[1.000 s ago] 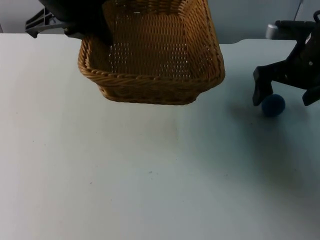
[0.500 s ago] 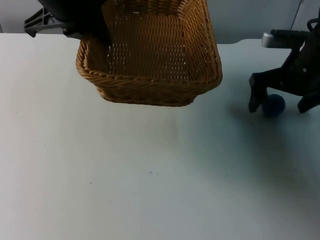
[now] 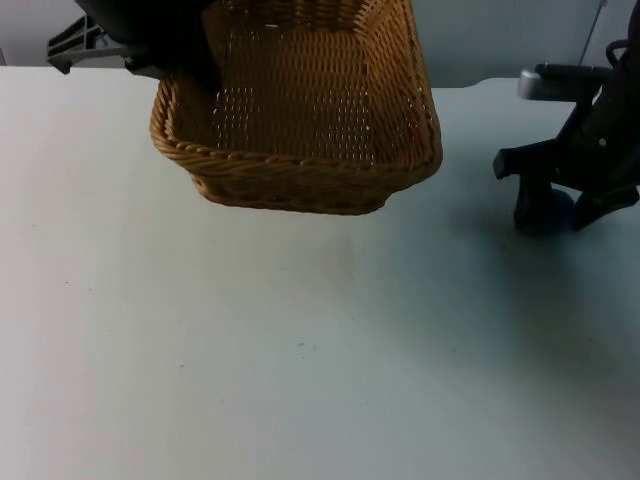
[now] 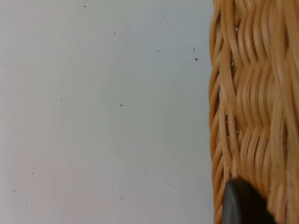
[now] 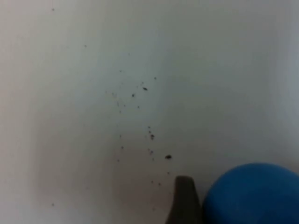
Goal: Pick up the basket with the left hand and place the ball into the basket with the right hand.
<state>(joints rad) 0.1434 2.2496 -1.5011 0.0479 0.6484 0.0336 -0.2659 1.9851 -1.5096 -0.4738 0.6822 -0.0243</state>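
My left gripper (image 3: 185, 65) holds a woven wicker basket (image 3: 300, 120) up off the white table (image 3: 300, 350), at about twelve o'clock in the top view. The fingers are clamped on the basket's rim at its far left corner, near eleven o'clock. The basket is rectangular, honey-brown, with an open-weave floor, and it tilts so that its near wall faces the camera. In the left wrist view one black fingertip (image 4: 243, 205) presses against the braided wicker rim (image 4: 252, 116), with the speckled white table beyond it.

My right gripper (image 3: 550, 213) is down at the table at about three o'clock in the top view, well apart from the basket. Its two black fingers stand to either side of a small blue ball (image 3: 548, 212), one on the ball's left and one on its right, and the ball sits between them, mostly covered by the gripper. I cannot tell whether the fingers are already pressing on the ball or only bracketing it. In the right wrist view the blue ball (image 5: 252, 193) lies on the table just beside one dark fingertip (image 5: 184, 198), close enough that they look to be touching.
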